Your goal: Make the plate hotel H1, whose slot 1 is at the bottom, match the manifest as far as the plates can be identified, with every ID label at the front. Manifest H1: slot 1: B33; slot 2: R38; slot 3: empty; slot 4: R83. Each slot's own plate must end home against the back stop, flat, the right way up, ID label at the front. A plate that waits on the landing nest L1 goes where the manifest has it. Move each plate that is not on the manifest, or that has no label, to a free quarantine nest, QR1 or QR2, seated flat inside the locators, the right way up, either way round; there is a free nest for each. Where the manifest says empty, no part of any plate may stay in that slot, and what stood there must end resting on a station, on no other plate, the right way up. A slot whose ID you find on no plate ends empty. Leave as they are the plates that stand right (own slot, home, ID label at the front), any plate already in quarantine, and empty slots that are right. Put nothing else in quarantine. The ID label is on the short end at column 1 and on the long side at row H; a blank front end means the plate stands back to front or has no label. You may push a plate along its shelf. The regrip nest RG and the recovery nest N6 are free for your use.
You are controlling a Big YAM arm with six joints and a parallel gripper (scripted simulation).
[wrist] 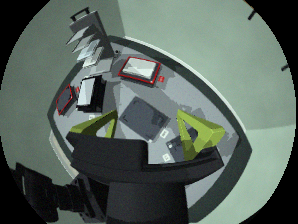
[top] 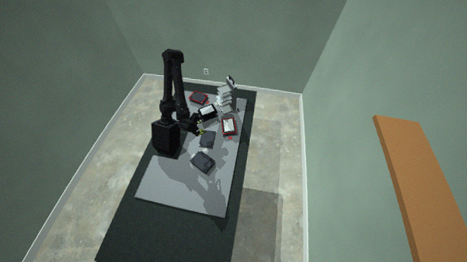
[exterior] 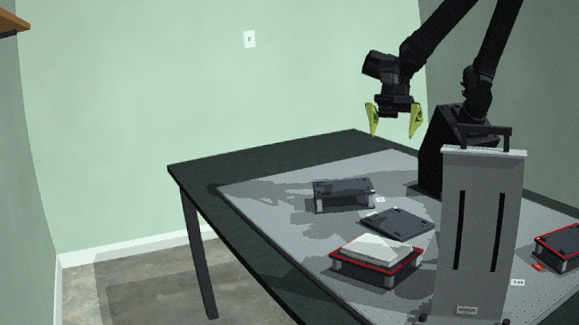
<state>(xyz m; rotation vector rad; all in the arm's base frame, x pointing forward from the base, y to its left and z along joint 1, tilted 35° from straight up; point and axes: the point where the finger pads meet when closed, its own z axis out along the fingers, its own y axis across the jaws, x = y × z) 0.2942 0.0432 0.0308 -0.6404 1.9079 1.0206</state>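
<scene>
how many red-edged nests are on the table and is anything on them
2. One sits in front of the tall grey rack and holds a white plate. The other sits on the rack's far side and has nothing on it. None looks hidden.
</scene>
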